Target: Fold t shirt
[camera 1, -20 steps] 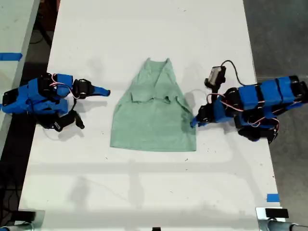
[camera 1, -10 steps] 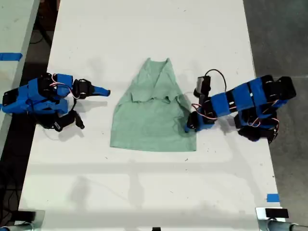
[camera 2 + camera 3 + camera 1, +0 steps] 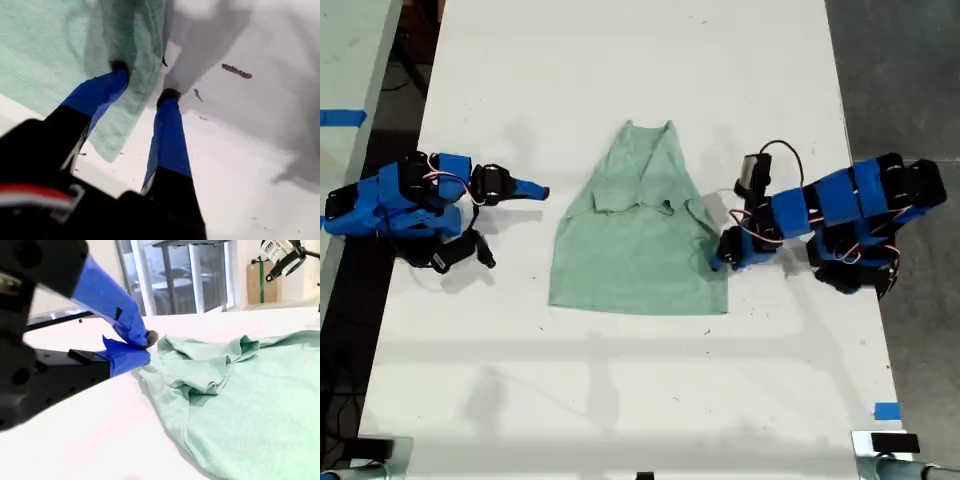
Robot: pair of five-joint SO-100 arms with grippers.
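The pale mint-green t shirt (image 3: 632,255) lies flat mid-table, both sleeves folded in over its chest. My first gripper (image 3: 718,258) comes in from the exterior view's right, at the shirt's side edge near the hem. It is open (image 3: 145,80): one fingertip (image 3: 119,67) rests on the cloth (image 3: 50,40), the other (image 3: 169,95) on bare table just off the edge. My second gripper (image 3: 540,190) is at the exterior view's left, shut with nothing in it (image 3: 146,342). It points at the shirt (image 3: 250,405) from a short way off.
The white table (image 3: 620,400) extends well beyond the shirt on every side. Blue tape (image 3: 887,411) marks its corner at the exterior view's lower right. A second table with blue tape (image 3: 340,117) stands past the exterior view's left edge, grey floor on the right.
My first arm reached in toward the shirt's side edge, then drew back a little. The shirt and my second arm have not moved.
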